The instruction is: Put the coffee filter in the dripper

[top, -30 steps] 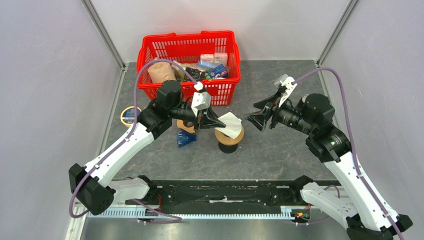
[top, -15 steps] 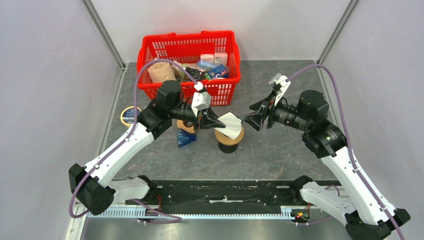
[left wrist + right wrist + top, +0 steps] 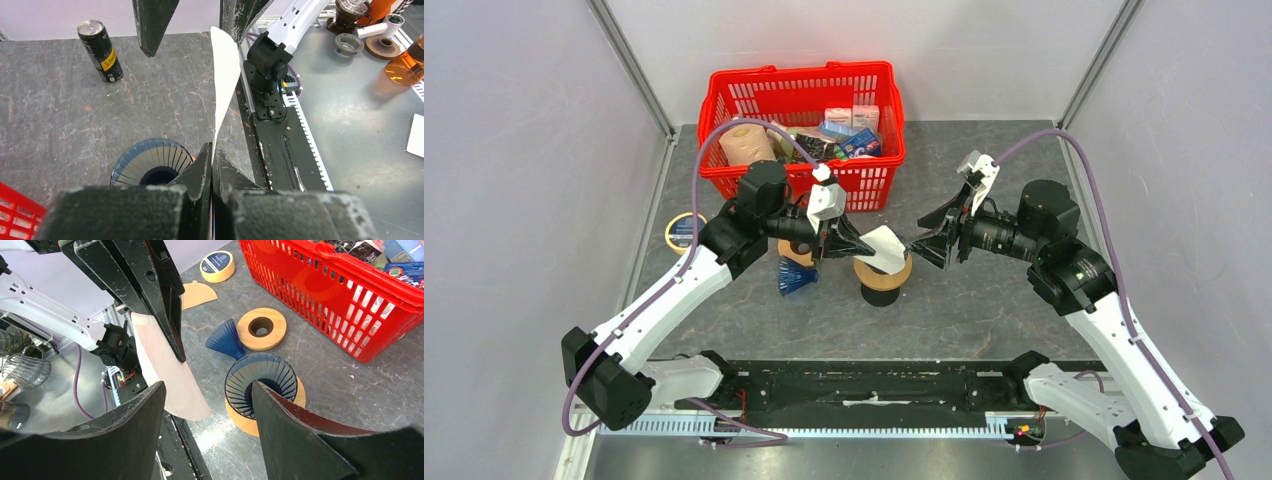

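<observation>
My left gripper is shut on the near corner of the coffee filter, a flat white paper fan held on edge above the dripper. The dripper has a ribbed dark cone mouth and a tan wooden collar. In the left wrist view the filter sticks out from my shut fingertips, with the dripper mouth below to the left. My right gripper is open, its jaws on either side of the filter's free edge without touching it.
A red basket full of goods stands at the back. A separate wooden ring, a blue ribbed cone, a brown paper fan and a tape roll lie left of the dripper. A can stands to the right.
My right gripper has moved left, closer to the filter's free edge, still open. The left gripper and the filter have stayed in place.
</observation>
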